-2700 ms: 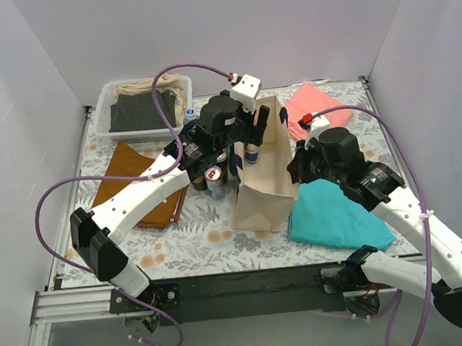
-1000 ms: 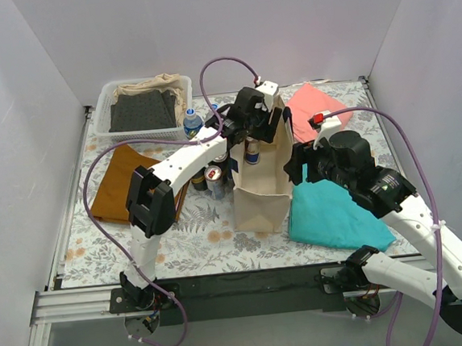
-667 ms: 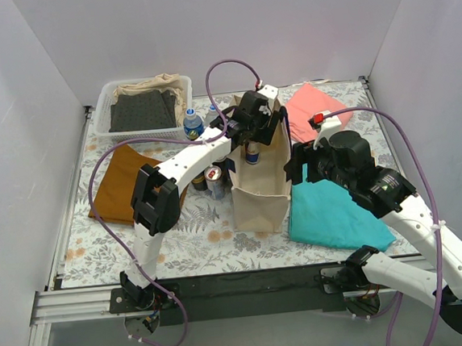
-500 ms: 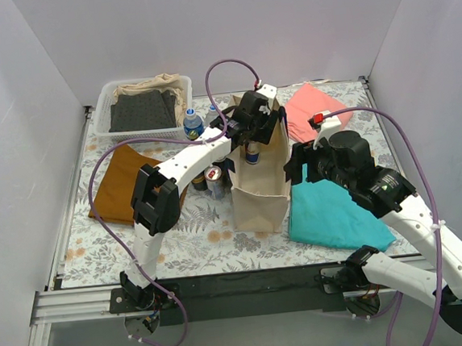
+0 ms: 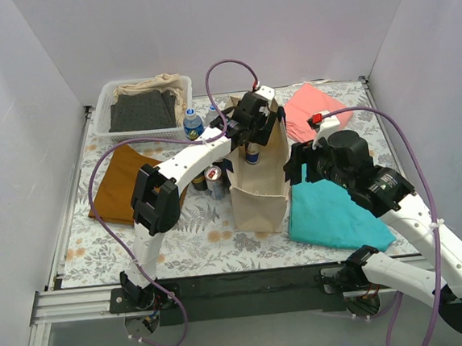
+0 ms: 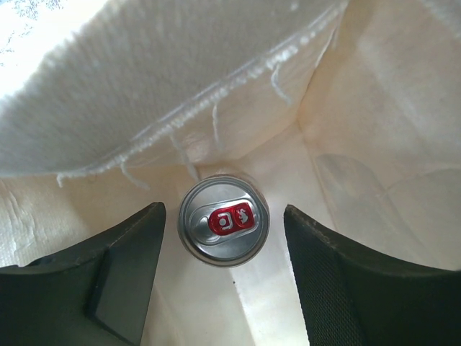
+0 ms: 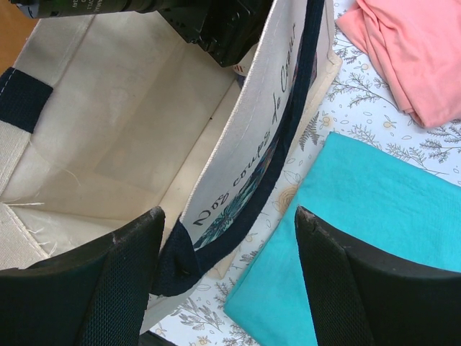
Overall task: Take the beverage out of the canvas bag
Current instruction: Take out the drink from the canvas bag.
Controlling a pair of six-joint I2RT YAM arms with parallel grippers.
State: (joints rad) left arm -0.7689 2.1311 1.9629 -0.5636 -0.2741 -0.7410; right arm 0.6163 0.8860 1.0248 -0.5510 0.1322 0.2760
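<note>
Still upright, can [image 6: 224, 220] stands on bag [image 5: 261, 195] floor. Around it, left gripper [image 6: 223, 212], fingers spread, no contact; slightly deeper than a second ago. Beyond, right gripper [image 7: 229, 213] unmoved, jaws apart astride bag's wall and handle [image 7: 288, 126].

The beige canvas bag [image 5: 262, 199] with navy handles stands upright and open at the middle of the worktop [image 5: 213, 241]. A silver, red-tabbed beverage can [image 6: 224, 220] stands upright inside it.

The top view looks down from above the table's [image 5: 204, 234] near edge across all of it; the left wrist view stares straight down, close, at a can [image 6: 224, 220] inside the canvas bag [image 6: 374, 108]; the right wrist view hugs its right wall; all share that inside.
</note>
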